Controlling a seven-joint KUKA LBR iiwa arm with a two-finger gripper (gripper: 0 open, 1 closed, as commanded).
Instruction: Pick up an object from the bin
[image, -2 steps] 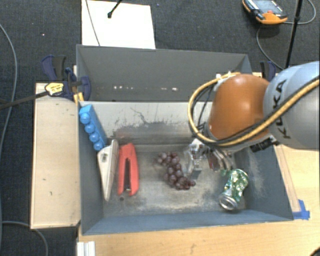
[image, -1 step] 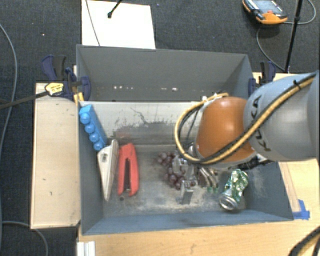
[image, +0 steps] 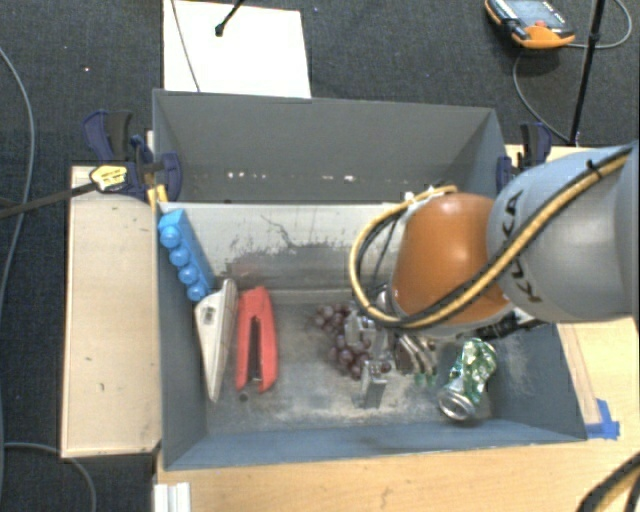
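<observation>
Dark carpet all round; on it a grey bin with a few things lying well apart. Risks first. Could shove the bunch of dark grapes sideways instead of catching it, given loose berries apt to roll and part under a push. Could close on a single berry and tear it from the bunch. Could scrape the floor of the bin, being so low already. Could also knock the crushed green can just to the right, near enough to be caught by the wrist on the way up. No danger judged for the red stapler, the white wedge-shaped thing beside it, or the blue knobbly toy against the left wall: all well apart. As for the gripper: down near the floor at the middle front of the bin, at the lower right edge of the grapes, just beside or touching them, cannot tell which. How far open, cannot tell either; tucked below the orange cover and cables. Nothing seen held in it.
</observation>
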